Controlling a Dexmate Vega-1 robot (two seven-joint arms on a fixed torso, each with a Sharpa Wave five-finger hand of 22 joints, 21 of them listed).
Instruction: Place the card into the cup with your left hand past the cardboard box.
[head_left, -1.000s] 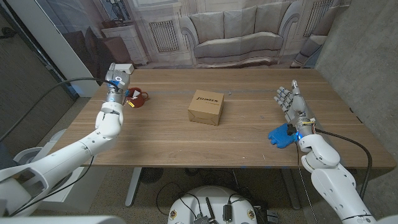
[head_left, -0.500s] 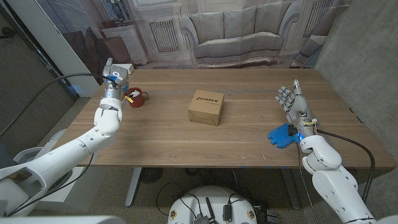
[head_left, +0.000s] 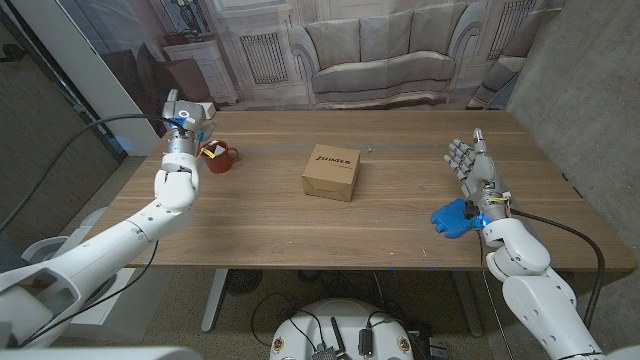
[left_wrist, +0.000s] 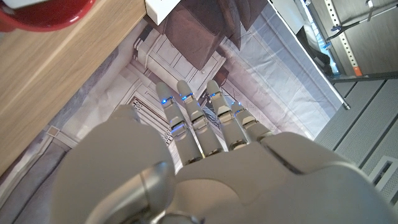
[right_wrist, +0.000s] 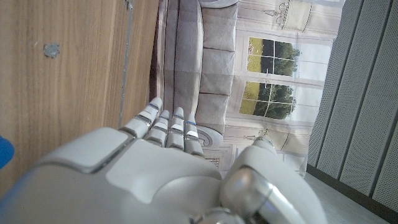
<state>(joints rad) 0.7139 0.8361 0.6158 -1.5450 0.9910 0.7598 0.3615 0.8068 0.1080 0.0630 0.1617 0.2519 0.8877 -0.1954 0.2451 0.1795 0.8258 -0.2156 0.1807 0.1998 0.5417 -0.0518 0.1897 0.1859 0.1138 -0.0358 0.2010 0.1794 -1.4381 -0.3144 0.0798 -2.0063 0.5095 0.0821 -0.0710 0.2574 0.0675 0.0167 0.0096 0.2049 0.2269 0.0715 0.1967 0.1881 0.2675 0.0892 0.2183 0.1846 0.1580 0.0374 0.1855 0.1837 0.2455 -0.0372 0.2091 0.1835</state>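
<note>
Robot's left hand hovers by the red cup, fingers straight and empty.
The card sits in the cup, far left of the cardboard box; the right hand stands open-fingered, holding nothing.

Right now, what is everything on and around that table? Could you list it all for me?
table: one, brown wood, under everything.
box: one, tan cardboard, middle of the table.
cup: one, red, far left of the table, beside the left hand.
card: one, yellowish, sticking out of the cup.
blue thing: one, blue, near front edge of the table, by the right wrist; I cannot tell what it is.
backdrop: one, printed with a sofa and panelled walls, behind the table.
left hand: one, white and grey, by the cup, fingers straight, holding nothing.
right hand: one, white and grey, right side of the table, fingers apart, holding nothing.
</note>
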